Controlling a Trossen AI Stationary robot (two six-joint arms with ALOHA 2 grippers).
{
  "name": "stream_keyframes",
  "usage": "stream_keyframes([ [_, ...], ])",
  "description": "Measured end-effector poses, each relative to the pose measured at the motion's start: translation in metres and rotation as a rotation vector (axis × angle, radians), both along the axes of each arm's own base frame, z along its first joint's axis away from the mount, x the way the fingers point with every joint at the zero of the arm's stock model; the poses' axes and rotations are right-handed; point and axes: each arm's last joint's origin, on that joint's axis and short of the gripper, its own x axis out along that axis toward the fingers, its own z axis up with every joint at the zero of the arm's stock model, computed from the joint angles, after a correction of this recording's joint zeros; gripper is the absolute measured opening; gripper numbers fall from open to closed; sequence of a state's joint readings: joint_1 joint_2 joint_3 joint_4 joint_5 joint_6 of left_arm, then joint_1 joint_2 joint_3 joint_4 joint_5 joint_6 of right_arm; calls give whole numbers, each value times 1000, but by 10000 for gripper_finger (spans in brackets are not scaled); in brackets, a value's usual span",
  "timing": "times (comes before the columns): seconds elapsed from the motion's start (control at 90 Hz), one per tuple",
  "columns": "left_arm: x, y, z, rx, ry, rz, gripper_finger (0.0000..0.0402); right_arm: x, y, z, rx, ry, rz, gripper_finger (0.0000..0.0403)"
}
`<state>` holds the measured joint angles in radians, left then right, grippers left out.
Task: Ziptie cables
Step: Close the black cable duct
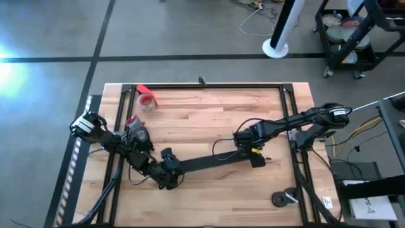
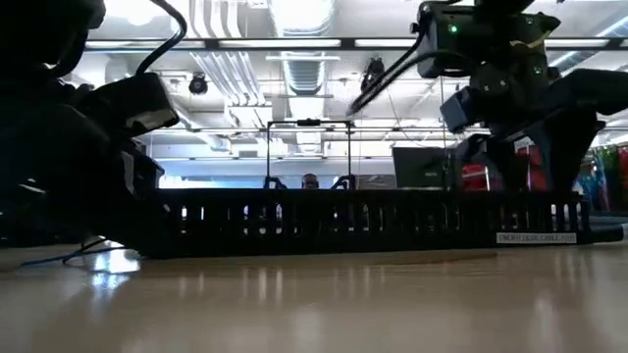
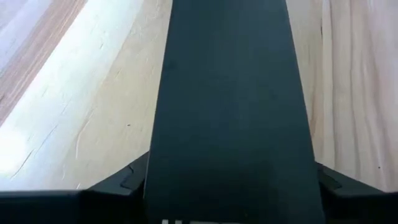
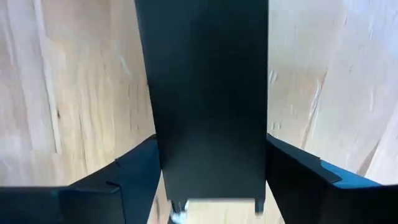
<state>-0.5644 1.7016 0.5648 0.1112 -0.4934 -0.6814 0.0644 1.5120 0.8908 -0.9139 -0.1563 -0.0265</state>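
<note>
— Where are the cables and ziptie?
— Neither shows. Both grippers straddle the black strip (image 1: 209,163) mid-table (image 1: 209,114) — left gripper (image 1: 169,177) near the front edge, right gripper (image 1: 256,158) centre-right, fingers closed on its edges.
— Risk?
— If one lets go, the strip likely tips and swings.

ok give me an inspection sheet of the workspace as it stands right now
surface: wooden table with a black frame along its edges
job's things: nothing seen
clutter: red tape roll at the far left; black round parts at the near right; wide black strip across the middle
grippers: left end effector and right end effector each shut on one end of the strip
cables: wiring on the floor past the table
surroundings: grey floor, cart, white post base
</note>
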Motion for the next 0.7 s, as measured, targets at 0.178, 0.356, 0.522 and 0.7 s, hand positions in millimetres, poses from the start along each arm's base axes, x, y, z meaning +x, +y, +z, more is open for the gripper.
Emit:
stream_keyframes([
  [0.178, 0, 0, 0, -2, 1, 0, 221, -4, 0, -1, -3, 24, 11, 235],
  [0.356, 0, 0, 0, -3, 1, 2, 219, -4, 0, -1, -1, 17, 4, 234],
  [0.522, 0, 0, 0, -2, 5, 3, 227, -14, -1, 3, -10, 83, -46, 269],
  [0.7, 0, 1, 0, -4, 5, 6, 223, -23, -1, 3, -11, 117, -44, 296],
])
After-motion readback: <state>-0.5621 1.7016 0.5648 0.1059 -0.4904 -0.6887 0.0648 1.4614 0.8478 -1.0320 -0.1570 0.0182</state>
